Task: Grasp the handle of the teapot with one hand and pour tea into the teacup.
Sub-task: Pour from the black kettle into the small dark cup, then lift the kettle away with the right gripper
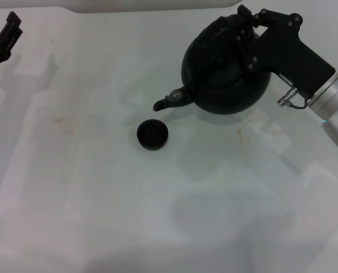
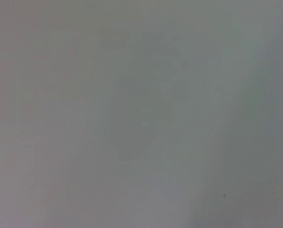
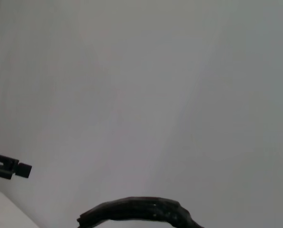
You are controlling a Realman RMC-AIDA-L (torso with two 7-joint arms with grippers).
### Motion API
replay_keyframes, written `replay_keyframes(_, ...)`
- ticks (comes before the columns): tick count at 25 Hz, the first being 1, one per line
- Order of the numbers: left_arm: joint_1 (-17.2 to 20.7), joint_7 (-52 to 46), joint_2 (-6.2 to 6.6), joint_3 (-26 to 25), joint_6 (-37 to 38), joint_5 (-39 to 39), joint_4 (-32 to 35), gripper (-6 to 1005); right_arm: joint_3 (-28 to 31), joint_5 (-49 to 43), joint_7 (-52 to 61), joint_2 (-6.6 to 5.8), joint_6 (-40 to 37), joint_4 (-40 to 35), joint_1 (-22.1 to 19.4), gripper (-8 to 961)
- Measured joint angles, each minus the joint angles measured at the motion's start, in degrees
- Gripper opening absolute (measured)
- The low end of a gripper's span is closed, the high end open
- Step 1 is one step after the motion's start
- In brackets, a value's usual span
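The right gripper (image 1: 245, 31), fingers clamped on the handle (image 1: 237, 34), tilts the teapot (image 1: 225, 68), whose spout sits short of the teacup (image 1: 152, 134), so tea may spill on the tabletop (image 1: 100, 199).

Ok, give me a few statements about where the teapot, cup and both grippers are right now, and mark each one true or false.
1. The right gripper holds the teapot by its top. True.
2. The teapot's spout points away from the cup. False: it points towards the cup, ending just behind it.
3. The left gripper is touching the cup. False: it sits far off at the table's far left edge.
4. The cup stands upright on the table. True.
5. The cup lies between the teapot and the right arm. False: it sits on the teapot's spout side.
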Motion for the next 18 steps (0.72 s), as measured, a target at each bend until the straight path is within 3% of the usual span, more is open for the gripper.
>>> replay_keyframes(18, -0.5, 0.0, 0.0, 0.0, 0.0, -0.1, -0.1, 863, -1.3, 0.0, -11.3, 0.09, 0.0, -0.5, 0.0, 124)
